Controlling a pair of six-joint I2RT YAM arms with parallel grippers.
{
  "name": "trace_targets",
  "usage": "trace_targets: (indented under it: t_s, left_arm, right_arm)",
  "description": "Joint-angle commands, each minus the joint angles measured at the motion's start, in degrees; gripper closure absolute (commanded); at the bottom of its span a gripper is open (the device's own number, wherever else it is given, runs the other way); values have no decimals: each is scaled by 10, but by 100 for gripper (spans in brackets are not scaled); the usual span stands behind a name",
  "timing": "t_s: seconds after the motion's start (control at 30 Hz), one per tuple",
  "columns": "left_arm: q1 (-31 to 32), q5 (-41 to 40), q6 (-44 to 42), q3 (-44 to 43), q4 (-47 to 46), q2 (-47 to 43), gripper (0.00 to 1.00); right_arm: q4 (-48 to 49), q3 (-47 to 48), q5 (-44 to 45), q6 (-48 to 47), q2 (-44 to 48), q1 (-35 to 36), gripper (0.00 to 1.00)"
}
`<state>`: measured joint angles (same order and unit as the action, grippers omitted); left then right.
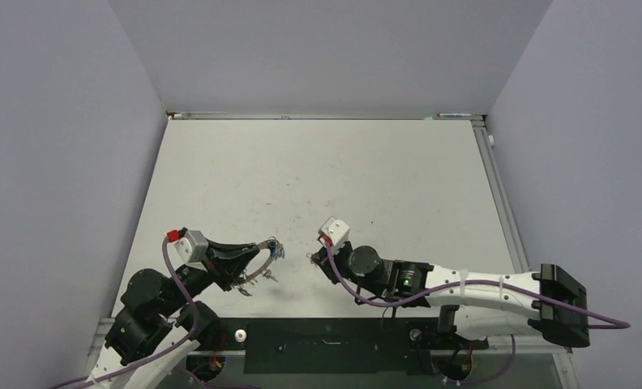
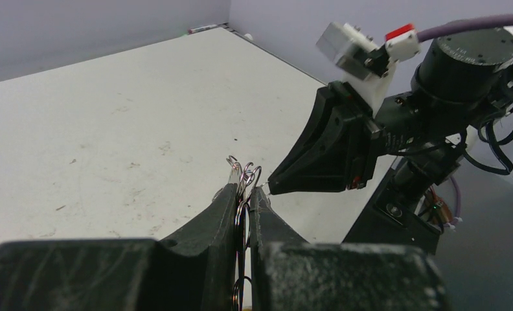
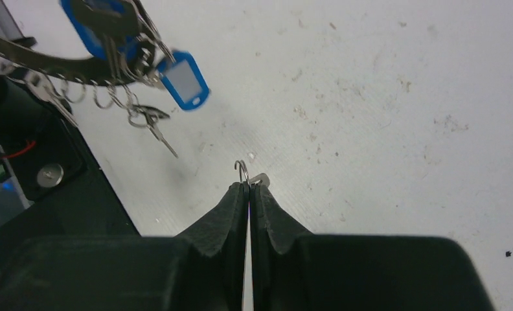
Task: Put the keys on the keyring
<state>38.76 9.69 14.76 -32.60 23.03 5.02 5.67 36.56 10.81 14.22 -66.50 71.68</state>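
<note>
My left gripper (image 1: 251,261) is shut on the keyring (image 1: 263,263), holding it above the table's near left. In the left wrist view the keyring (image 2: 246,214) stands edge-on between the shut fingers, with small loops (image 2: 243,170) poking above the fingertips. Keys with blue tags (image 3: 184,80) and a plain silver key (image 3: 158,129) hang from the keyring (image 3: 43,61) in the right wrist view. My right gripper (image 3: 249,186) is shut on a small silver key (image 3: 259,178) with its own little loop. Its tips (image 1: 314,259) sit a short gap right of the ring.
A white, scuffed table (image 1: 326,178) is walled in by grey panels on three sides. A black base plate (image 1: 326,344) lies along the near edge between the two arm bases. A purple cable (image 1: 480,284) runs along the right arm.
</note>
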Motion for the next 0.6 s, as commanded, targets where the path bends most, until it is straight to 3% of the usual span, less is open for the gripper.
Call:
trace_targets:
  t_s: [0.0,0.27,0.57]
  left_arm:
    - [-4,73,17,2,-81,6,100]
    - [-4,153,31,33,-154,-5,100]
    - [-4,292,52,45,-221,37,100]
  right_arm:
    - [100,-21,59,-40,85,35,95]
    - [180,-60,44,-19,216,64,95]
    - [148,1,-22,-54,205,75,95]
